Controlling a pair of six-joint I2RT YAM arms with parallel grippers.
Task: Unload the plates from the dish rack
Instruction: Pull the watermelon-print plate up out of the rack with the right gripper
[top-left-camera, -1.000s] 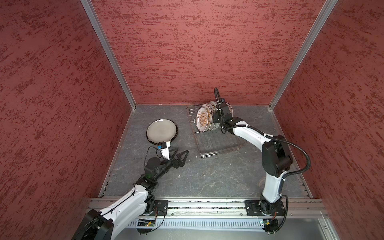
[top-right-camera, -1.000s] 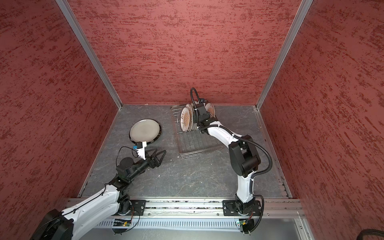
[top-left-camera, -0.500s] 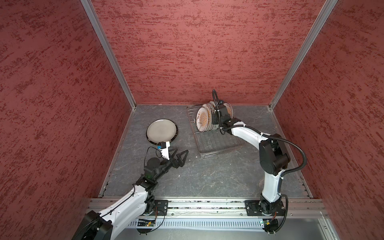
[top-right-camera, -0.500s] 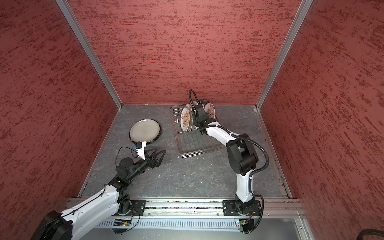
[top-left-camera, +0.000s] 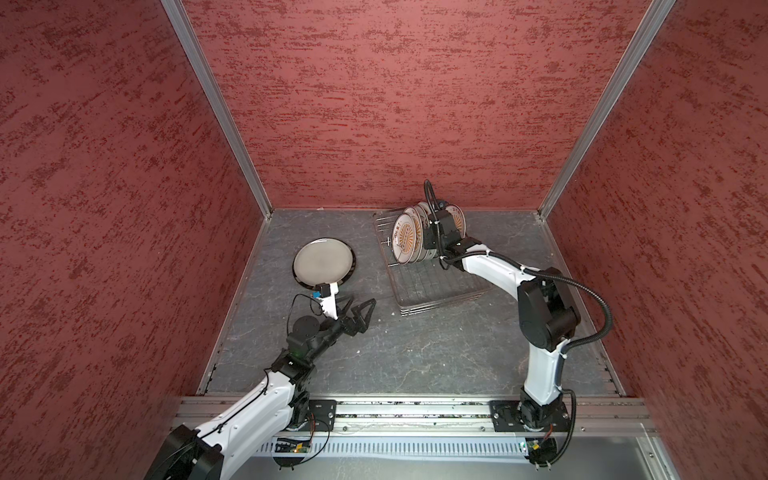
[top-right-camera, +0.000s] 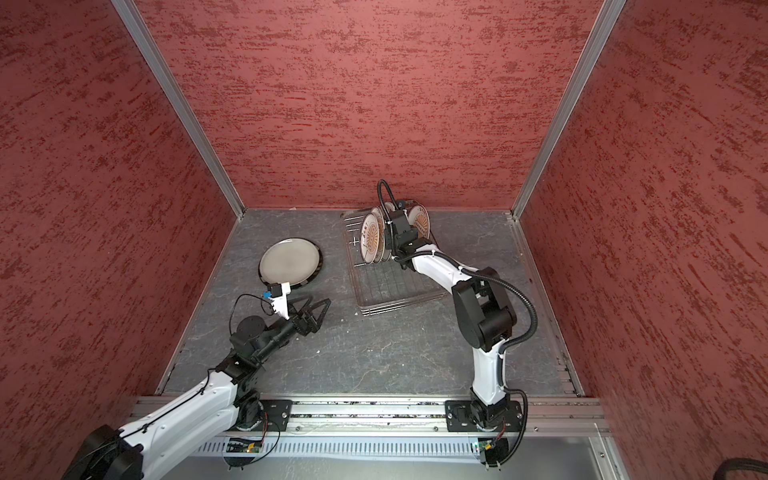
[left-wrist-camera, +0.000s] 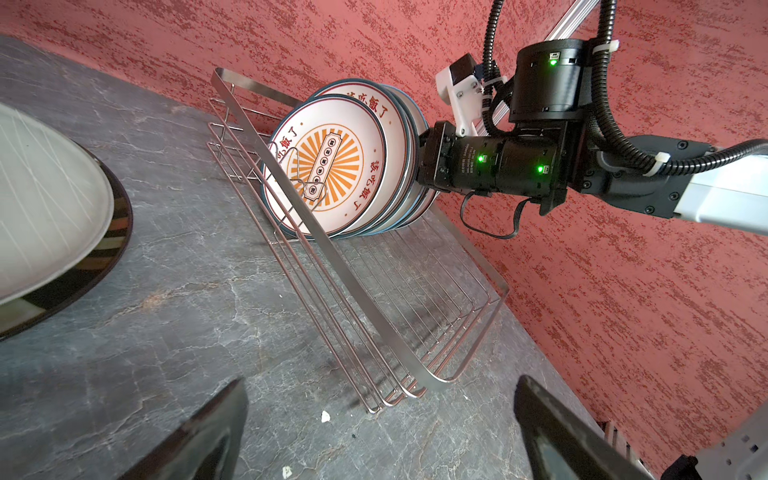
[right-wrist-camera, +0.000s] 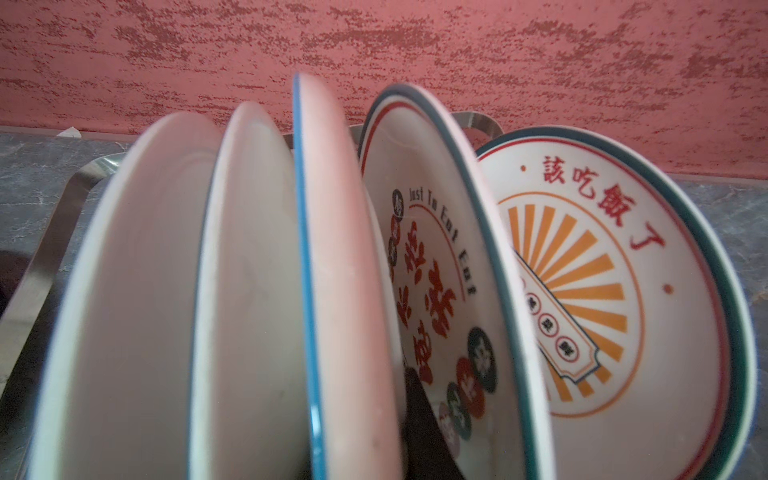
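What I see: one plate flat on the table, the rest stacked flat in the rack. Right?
Not quite: the other plates stand on edge in the rack, as the left wrist view shows. One plate lies flat on the table.

Right arm (top-left-camera: 544, 316): elbow swung slightly toward the left of the frame, nearer the dish rack (top-left-camera: 440, 291).
Right gripper (top-left-camera: 434, 237): nudged leftward among the upright plates (top-left-camera: 409, 239), upper centre; a small shift only.

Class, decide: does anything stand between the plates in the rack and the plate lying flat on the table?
Only the side rail of the rack. The table between them is bare; the left hand hovers off that line.
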